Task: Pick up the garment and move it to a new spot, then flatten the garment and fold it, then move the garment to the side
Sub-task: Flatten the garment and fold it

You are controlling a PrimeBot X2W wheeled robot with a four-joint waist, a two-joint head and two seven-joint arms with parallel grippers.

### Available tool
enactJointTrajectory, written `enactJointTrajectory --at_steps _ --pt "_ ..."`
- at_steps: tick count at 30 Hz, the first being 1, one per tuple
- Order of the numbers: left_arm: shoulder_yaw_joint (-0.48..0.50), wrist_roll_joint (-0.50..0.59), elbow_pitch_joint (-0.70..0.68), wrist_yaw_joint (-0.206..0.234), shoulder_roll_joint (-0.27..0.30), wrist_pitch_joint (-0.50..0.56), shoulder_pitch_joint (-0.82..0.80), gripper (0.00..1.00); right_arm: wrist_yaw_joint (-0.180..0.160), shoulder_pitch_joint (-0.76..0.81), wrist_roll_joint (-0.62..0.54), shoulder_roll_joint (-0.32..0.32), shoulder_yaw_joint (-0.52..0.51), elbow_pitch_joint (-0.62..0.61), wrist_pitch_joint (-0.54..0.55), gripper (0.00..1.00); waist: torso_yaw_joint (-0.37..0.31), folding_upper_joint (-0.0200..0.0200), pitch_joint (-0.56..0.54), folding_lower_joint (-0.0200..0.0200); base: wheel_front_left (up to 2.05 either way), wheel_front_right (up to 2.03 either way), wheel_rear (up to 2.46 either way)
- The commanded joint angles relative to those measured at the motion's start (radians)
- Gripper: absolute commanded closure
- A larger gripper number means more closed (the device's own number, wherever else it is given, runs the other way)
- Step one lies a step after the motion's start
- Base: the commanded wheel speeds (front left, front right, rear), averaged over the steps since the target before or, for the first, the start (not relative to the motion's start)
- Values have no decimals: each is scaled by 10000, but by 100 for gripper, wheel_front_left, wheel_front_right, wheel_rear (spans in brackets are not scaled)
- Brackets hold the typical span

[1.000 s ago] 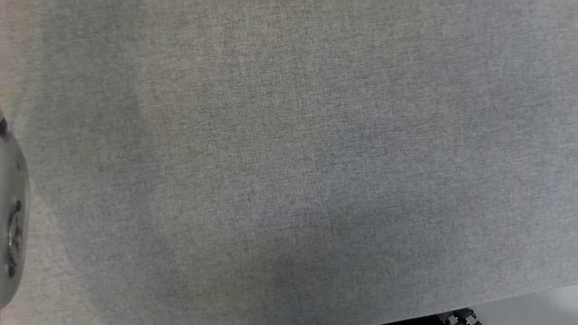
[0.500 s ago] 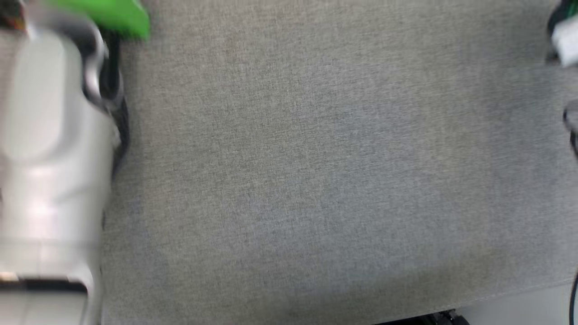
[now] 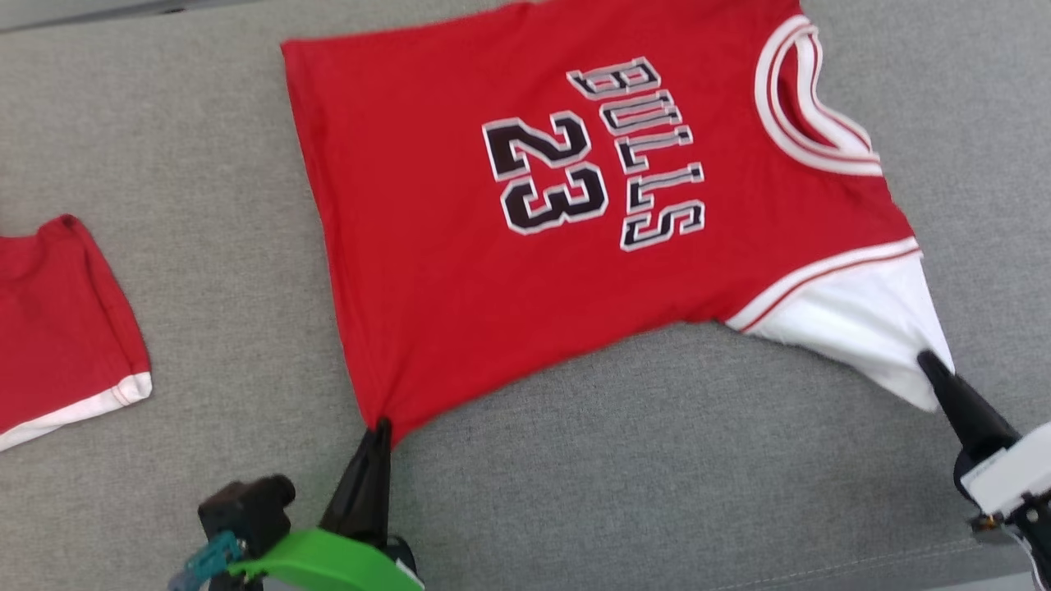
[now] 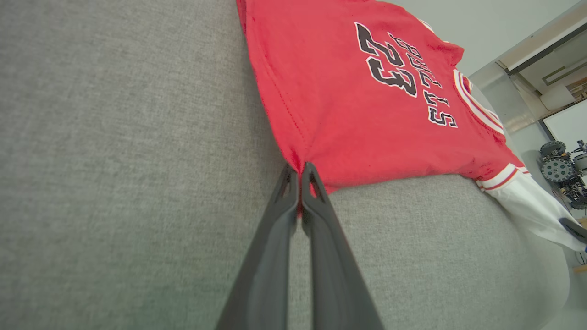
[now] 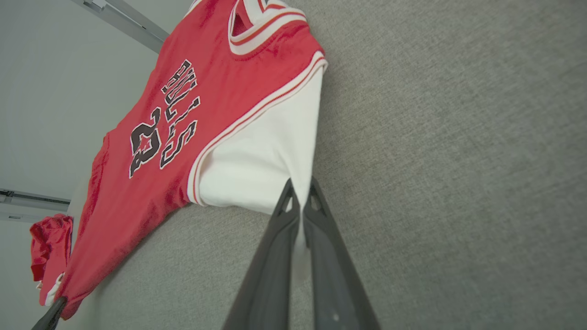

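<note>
The garment (image 3: pixel 460 230) is a red jersey with white sleeves, "BULLS 23" on it, held spread out over the grey cloth surface (image 3: pixel 624 460), neck to the right in the head view. My left gripper (image 3: pixel 382 427) is shut on its near hem corner; the left wrist view shows the red cloth (image 4: pixel 348 91) pinched at the left gripper (image 4: pixel 300 170). My right gripper (image 3: pixel 926 361) is shut on the tip of the white sleeve (image 3: pixel 862 324), which the right wrist view shows as white sleeve cloth (image 5: pixel 261 160) between the fingers of the right gripper (image 5: pixel 300 185).
A second red piece with a white hem (image 3: pixel 57 328) lies at the left edge of the surface, also seen in the right wrist view as a small red bundle (image 5: pixel 48 250). The surface's near edge (image 3: pixel 944 558) runs along the bottom right.
The head camera has swung: earlier frames showed bare grey cloth and a blurred pale arm, and now the jersey and both grippers holding it are in view.
</note>
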Motion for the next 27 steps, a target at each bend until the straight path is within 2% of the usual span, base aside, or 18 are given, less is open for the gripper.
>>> enactJointTrajectory --at_steps 1,6,11,18,21,27 --pt "-44 -231 -357 167 -29 104 712 100 4 649 82 19 -132 -111 -14 100 546 -1 -1734 1 0 0 0" --pt "-56 -515 -1114 517 113 330 2315 100 2 2691 252 261 -731 -494 -161 100 846 -1 -1982 1 0 0 0" --pt "-110 -732 -1632 623 303 814 2825 100 4 3345 319 448 -1219 -671 22 100 841 -1 -1824 1 0 0 0" --pt "-159 -699 -2000 759 434 1740 1472 100 4 1660 -220 373 -1516 -888 1230 100 826 -1 -1075 1 0 0 0" --pt "-322 -719 -1783 699 473 2361 521 100 4 644 -648 303 -1649 -665 1892 100 955 -1 -797 1 0 0 0" --pt "-449 -523 -919 935 482 3516 -1541 100 4 -1132 -1714 329 -1961 -4 3169 100 1263 -1 -300 1 0 0 0"
